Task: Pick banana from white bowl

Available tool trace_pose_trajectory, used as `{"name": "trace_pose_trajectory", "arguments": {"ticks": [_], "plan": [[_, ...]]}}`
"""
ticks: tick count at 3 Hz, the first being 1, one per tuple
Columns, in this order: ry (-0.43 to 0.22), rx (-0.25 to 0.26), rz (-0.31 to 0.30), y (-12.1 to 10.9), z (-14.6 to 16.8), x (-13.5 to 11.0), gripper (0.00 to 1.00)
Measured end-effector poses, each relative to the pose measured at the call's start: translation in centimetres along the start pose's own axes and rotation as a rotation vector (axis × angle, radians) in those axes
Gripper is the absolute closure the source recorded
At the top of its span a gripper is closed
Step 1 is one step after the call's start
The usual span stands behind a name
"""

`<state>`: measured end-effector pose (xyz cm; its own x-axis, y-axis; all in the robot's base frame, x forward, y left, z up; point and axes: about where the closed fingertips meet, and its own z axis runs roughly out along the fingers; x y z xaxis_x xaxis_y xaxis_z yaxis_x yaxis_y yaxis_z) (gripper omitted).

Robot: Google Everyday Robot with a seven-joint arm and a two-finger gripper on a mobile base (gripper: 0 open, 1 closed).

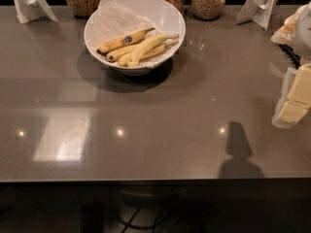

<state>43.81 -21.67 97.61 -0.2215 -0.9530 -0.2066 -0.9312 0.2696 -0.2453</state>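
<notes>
while the gripper (294, 100) hangs at the right edge of the view over the grey table (160, 130), we cannot tell whether it is spread or closed. the banana (148, 45) lies in the white bowl (167, 14), well apart from the gripper, leftward and further back. it rests across the shorter bananas (116, 55), just beside the blue-stickered banana (124, 40). glass jars (209, 1) stand behind the bowl.

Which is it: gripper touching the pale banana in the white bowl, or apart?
Apart. The camera view shows the gripper at the right edge, with tabletop between it and the banana in the white bowl.
</notes>
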Motion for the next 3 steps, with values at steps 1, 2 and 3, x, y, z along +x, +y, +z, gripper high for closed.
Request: {"name": "trace_pose_trajectory", "arguments": {"ticks": [1,2,3], "plan": [[0.000,0.000,0.000,0.0,0.0,0.0,0.00],[-0.058,0.057,-0.031,-1.0,0.0,-1.3,0.00],[-0.178,0.149,-0.066,-3.7,0.4,-4.1,0.00]]}}
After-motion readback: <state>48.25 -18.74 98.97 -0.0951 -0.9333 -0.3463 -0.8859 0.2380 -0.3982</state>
